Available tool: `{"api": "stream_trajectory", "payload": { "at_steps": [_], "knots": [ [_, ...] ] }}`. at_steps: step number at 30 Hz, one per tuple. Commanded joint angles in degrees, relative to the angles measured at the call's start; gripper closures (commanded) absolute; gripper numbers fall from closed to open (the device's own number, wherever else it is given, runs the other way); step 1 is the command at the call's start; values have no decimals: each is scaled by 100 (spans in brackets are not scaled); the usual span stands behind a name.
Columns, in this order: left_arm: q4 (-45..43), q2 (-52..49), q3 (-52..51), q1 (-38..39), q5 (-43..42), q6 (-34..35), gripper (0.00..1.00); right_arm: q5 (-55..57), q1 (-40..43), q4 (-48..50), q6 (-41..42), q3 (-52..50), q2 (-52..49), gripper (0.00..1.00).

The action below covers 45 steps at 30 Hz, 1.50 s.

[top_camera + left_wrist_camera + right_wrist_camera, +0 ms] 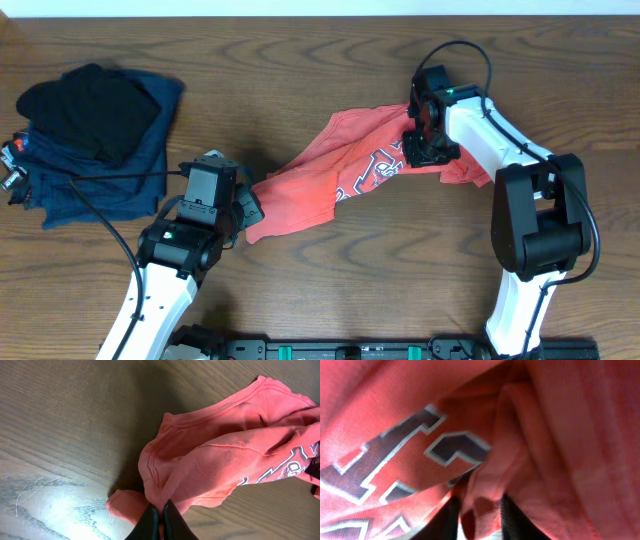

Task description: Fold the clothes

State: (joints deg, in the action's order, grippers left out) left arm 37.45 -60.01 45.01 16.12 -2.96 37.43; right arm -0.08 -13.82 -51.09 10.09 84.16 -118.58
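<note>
Our left gripper (161, 516) pinched shut on the coral-red T-shirt (335, 175) at its seven-o'clock corner, our right gripper (481, 517) clamping bunched cloth at its two-o'clock end, shirt stretched across mid-table (300, 80), navy pile (100, 160) at nine o'clock

Overhead straight down on table (300, 60) — wrist views close on the shared T-shirt (312, 185)

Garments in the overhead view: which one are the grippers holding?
The coral-red T-shirt, pinched by the left gripper and right gripper; the navy garments and black garment lie piled at the far left, untouched.
</note>
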Motion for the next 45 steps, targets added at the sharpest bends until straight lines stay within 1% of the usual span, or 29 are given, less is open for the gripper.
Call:
{"api": "stream_trajectory", "payload": {
  "at_steps": [1, 3, 4, 7, 9, 11, 12, 14, 16, 18, 21, 24, 26, 30, 33, 38, 42, 45],
  "knots": [
    [7, -11, 22, -20, 109, -59, 94, 476, -7, 55, 479, 15, -22, 85],
    [7, -11, 22, -20, 109, -59, 94, 481, 13, 46, 514, 15, -20, 97],
    [7, -11, 22, -20, 109, -59, 94, 483, 28, 26, 514, 15, -13, 99],
    [7, -11, 22, -20, 109, -59, 94, 586, 81, -140, 614, 55, 81, 99],
    [4, -11, 22, -20, 109, -59, 94, 826, 133, -516, 647, 227, 247, 99],
    [7, -11, 22, -20, 109, -61, 94, 1578, 280, -1010, 872, 520, 529, 99],
    [7, -11, 22, -20, 111, -107, 94, 2245, 474, -1331, 1047, 778, 809, 99],
    [7, -11, 22, -20, 118, -232, 94, 2787, 800, -1528, 1069, 1058, 1145, 99],
    [7, -11, 22, -20, 245, -367, 94, 3014, 1252, -1543, 1021, 1292, 1449, 99],
    [0, 7, 22, -24, 577, -444, 94, 2855, 1886, -1497, 955, 1484, 1722, 99],
    [-188, 133, 24, -87, 940, -444, 94, 2028, 2979, -1502, 955, 1587, 1967, 99],
    [-468, 273, 24, -122, 944, -442, 94, 1202, 3718, -1613, 857, 1574, 1976, 99],
    [-542, 361, 24, -122, 942, -442, 94, 879, 4004, -1650, 761, 1502, 1961, 99],
    [-426, 503, 24, -122, 835, -442, 94, 820, 4262, -1694, 684, 1279, 1956, 99],
    [-238, 538, 24, -122, 678, -439, 94, 822, 4264, -1814, 505, 1226, 1956, 99],
    [59, 542, 24, -122, 662, -444, 94, 883, 4264, -2090, 485, 1217, 1956, 99],
    [-382, 612, 35, -122, 662, -514, 94, 765, 4310, -2046, 492, 1226, 1982, 99],
    [-745, 846, 131, -131, 664, -619, 94, 903, 4559, -1812, 1067, 1233, 2140, 99]
  ]
}}
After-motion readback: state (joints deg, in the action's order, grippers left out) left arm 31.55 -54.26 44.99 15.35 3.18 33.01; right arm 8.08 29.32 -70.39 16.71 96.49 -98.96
